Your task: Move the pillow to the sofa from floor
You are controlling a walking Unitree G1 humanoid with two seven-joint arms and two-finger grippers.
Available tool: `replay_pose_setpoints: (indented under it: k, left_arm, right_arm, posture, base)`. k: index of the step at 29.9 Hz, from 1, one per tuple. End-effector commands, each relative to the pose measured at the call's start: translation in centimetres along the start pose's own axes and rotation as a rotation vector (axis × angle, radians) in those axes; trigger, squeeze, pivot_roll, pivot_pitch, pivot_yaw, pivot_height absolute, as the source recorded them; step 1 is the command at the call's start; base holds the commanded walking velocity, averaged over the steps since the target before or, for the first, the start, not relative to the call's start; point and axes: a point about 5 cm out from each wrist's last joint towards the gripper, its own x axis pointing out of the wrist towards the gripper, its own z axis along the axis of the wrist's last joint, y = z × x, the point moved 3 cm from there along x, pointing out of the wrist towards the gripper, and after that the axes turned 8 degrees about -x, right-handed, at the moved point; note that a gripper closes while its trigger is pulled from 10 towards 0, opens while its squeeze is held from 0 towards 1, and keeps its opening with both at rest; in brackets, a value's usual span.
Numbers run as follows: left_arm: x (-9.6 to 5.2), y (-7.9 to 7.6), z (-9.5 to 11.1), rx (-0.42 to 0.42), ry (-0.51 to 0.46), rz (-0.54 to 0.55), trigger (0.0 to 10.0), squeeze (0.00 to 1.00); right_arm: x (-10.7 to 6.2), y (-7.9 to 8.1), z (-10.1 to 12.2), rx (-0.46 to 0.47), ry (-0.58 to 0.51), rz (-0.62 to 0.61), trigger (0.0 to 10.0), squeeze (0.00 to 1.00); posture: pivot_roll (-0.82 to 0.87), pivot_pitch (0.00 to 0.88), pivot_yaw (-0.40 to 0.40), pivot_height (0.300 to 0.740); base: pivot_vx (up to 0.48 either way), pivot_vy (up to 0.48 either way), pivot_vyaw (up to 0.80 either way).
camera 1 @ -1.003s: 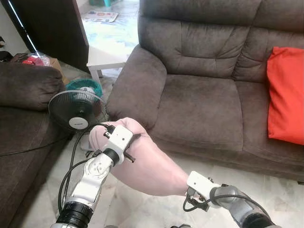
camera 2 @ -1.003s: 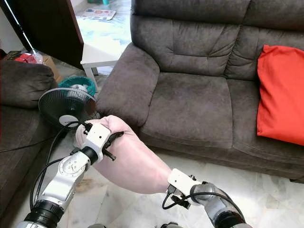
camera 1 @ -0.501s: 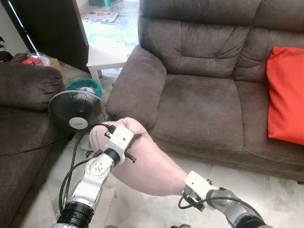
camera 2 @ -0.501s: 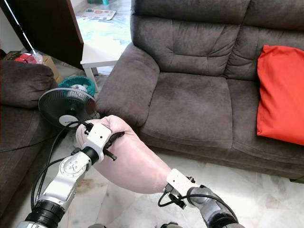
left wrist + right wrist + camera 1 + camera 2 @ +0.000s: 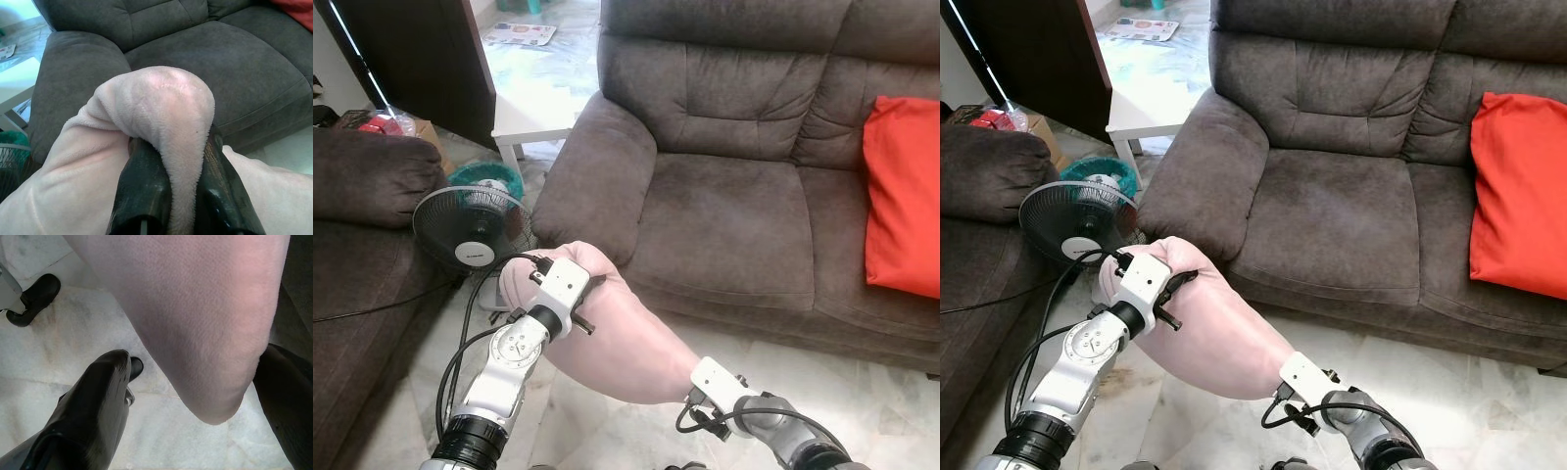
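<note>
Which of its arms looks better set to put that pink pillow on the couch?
Probably the left gripper: it pinches the pink pillow's corner nearest the sofa. The right gripper's fingers are spread apart around the far corner.

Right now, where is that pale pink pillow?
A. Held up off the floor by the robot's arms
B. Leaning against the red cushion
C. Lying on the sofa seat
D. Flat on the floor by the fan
A: the pink pillow hangs in the air before the sofa, one corner pinched between the left gripper fingers, its other end between the right gripper fingers.
</note>
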Motion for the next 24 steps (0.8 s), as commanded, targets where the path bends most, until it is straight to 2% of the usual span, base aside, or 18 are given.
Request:
replay_pose_setpoints:
  k: [1, 11, 19, 20, 21, 22, 24]
  left_arm:
    - [0.6, 0.2, 3.0, 0.029, -0.12, 0.007, 10.0, 0.0]
    - [0.7, -0.9, 3.8, -0.02, -0.16, -0.063, 10.0, 0.0]
    - [0.6, -0.9, 4.0, -0.019, -0.165, -0.072, 10.0, 0.0]
    - [0.6, -0.8, 4.0, -0.019, -0.165, -0.073, 10.0, 0.0]
    - [0.6, -0.8, 4.0, -0.019, -0.165, -0.073, 10.0, 0.0]
    - [0.6, -0.8, 4.0, -0.02, -0.165, -0.073, 10.0, 0.0]
    - [0.6, -0.7, 4.0, -0.02, -0.165, -0.071, 10.0, 0.0]
  right_arm:
    - [0.1, 0.0, 0.0, 0.013, -0.004, -0.01, 10.0, 0.0]
    - [0.0, -0.2, -0.6, 0.053, 0.005, -0.053, 10.0, 0.0]
    - [0.0, 0.0, -1.3, 0.059, 0.035, -0.052, 9.8, 0.0]
    - [0.0, -0.1, -1.3, 0.06, 0.041, -0.055, 3.7, 0.0]
    - [0.0, -0.1, -1.3, 0.06, 0.041, -0.055, 3.7, 0.0]
    - [0.0, -0.1, -1.3, 0.06, 0.043, -0.059, 0.0, 0.0]
    - [0.0, -0.2, -1.2, 0.063, 0.048, -0.064, 0.0, 0.0]
  posture:
    - [0.15, 0.098, -0.019, 0.74]
    - [0.16, 0.1, -0.02, 0.74]
    - [0.17, 0.098, -0.021, 0.74]
    - [0.17, 0.097, -0.021, 0.74]
    - [0.17, 0.097, -0.021, 0.74]
    - [0.17, 0.097, -0.021, 0.74]
    - [0.16, 0.097, -0.021, 0.74]
  base:
    - [0.0, 0.0, 0.0]
    - [0.0, 0.0, 0.0]
    - [0.0, 0.0, 0.0]
    - [0.0, 0.0, 0.0]
    - [0.0, 0.0, 0.0]
    - [0.0, 0.0, 0.0]
    - [0.0, 0.0, 0.0]
